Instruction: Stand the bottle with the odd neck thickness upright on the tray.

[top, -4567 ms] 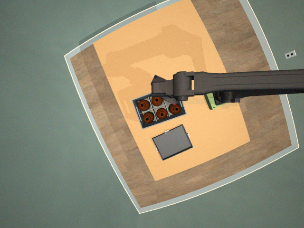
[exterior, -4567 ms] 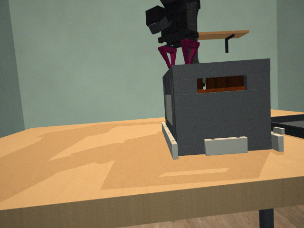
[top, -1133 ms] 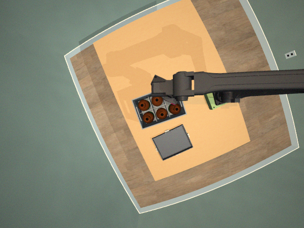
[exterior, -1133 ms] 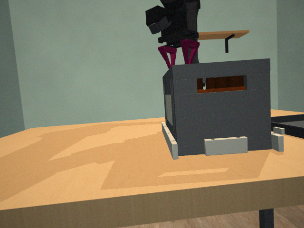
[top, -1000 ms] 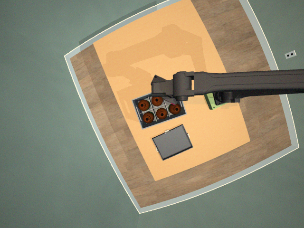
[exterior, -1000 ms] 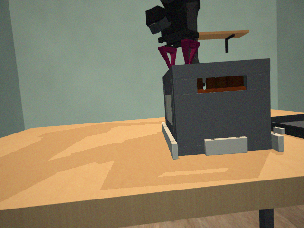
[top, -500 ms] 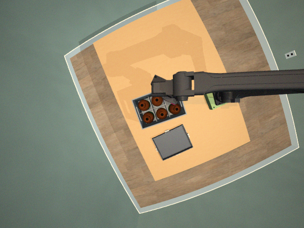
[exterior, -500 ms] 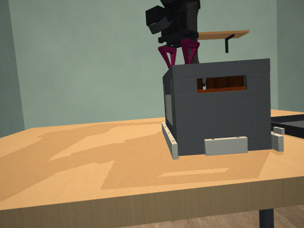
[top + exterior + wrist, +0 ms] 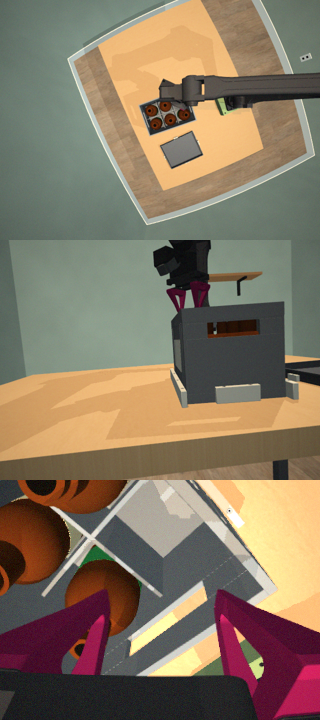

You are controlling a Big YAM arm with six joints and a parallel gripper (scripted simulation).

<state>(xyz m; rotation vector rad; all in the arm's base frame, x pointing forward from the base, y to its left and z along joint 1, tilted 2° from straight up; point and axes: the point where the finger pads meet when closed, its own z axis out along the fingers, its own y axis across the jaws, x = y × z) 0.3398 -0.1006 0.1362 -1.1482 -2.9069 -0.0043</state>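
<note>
The magenta-fingered gripper (image 9: pixel 189 309) (image 9: pixel 162 599) hangs spread, nothing pinched! All five round brown bottles stand in the dark grey divided crate (image 9: pixel 172 127) (image 9: pixel 232 358) (image 9: pixel 242 597); descending off-centre, a fingertip could knock the nearest neck.

Wall shelf (image 9: pixel 233 276); wall socket (image 9: pixel 305 57); wooden floor (image 9: pixel 206 178)

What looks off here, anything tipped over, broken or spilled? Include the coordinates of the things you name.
Nothing spilled or broken shows. The five brown bottles (image 9: pixel 170 119) (image 9: pixel 102 592) stand in the crate (image 9: pixel 172 127) (image 9: pixel 232 356), and the tray (image 9: pixel 181 149) lies flat beside it. One compartment under the pincer (image 9: pixel 189 309) (image 9: pixel 162 596) has no bottle, but with five in the crate that isn't odd.
</note>
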